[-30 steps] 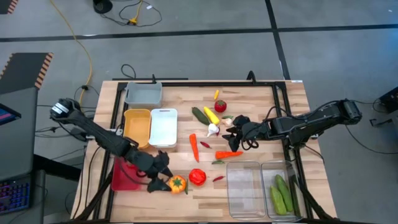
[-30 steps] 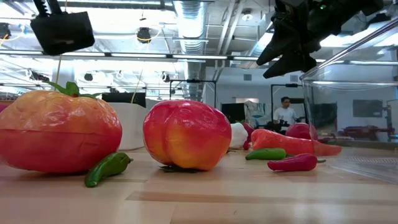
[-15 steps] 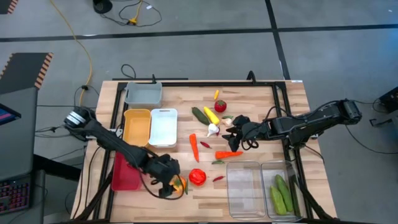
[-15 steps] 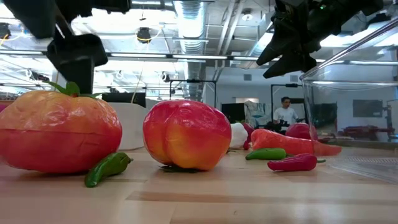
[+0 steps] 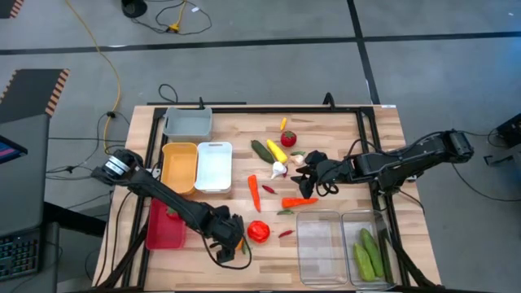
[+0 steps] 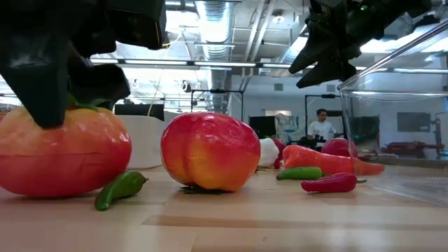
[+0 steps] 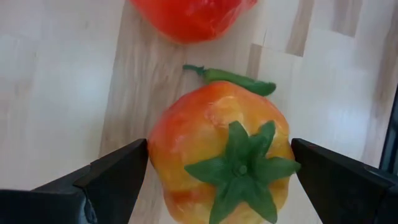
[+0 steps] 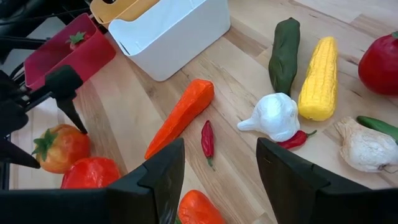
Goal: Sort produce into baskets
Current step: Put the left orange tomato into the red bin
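Note:
An orange-red tomato with a green calyx (image 7: 217, 143) sits on the table near the front edge, and also shows in the low view (image 6: 63, 154). My left gripper (image 5: 230, 242) is open above it, one finger (image 7: 118, 168) on each side of it. My right gripper (image 5: 313, 172) hangs open and empty over the table's middle right, above the loose produce. That produce includes an orange carrot (image 8: 180, 117), white garlic (image 8: 273, 117), a yellow corn cob (image 8: 318, 78) and a dark green cucumber (image 8: 284, 46). My left gripper comes from above, pointing down, with its fingers close against the tomato's two sides (image 7: 155, 149). I cannot tell whether they touch it. The tomato stands on the table, calyx up.
A red pepper (image 5: 259, 231) and a green chili (image 7: 230, 76) lie just beside the tomato. The red basket (image 5: 163, 228), yellow basket (image 5: 179, 167), white basket (image 5: 214, 166) and grey basket (image 5: 187, 122) stand at the left. Two clear baskets (image 5: 321, 248) stand at the front right, one holding cucumbers (image 5: 366, 256).
My left gripper has come down over the orange-red tomato. Its fingers now stand on either side of the tomato.

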Tool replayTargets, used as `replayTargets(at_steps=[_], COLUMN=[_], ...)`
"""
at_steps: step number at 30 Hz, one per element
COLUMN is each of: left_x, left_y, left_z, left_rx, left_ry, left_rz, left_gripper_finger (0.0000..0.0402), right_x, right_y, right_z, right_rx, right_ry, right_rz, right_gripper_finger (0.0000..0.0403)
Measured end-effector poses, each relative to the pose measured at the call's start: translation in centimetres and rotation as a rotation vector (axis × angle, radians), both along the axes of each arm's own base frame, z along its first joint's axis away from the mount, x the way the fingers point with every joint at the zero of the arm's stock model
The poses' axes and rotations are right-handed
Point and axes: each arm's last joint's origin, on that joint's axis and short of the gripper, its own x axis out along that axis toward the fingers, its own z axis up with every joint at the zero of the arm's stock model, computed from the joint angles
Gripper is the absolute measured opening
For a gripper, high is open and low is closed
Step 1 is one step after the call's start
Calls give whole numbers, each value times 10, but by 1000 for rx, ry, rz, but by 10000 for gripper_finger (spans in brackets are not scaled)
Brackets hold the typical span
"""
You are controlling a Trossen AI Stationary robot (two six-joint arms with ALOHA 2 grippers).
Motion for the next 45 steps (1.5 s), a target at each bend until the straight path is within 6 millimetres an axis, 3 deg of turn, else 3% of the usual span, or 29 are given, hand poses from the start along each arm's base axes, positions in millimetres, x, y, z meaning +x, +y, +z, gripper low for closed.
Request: replayTargets(at_steps=[18, 29, 35, 45], left_x=[0, -1, -1, -2], left_y=[-1, -1, 0, 0], left_z=[0, 0, 0, 30], left_rx=[-15, -10, -8, 19], left_ry=[-2, 7, 12, 153], left_rz=[20, 23, 21, -100], left_gripper_finger=[375, 306, 303, 303], right_x=[0, 0, 0, 0], right_y=[0, 0, 0, 0], right_z=[0, 0, 0, 0], right_rx=[0, 0, 0, 0], right_ry=[0, 0, 0, 0], right_rz=[0, 0, 0, 0], right_gripper_finger=[225, 225, 225, 225])
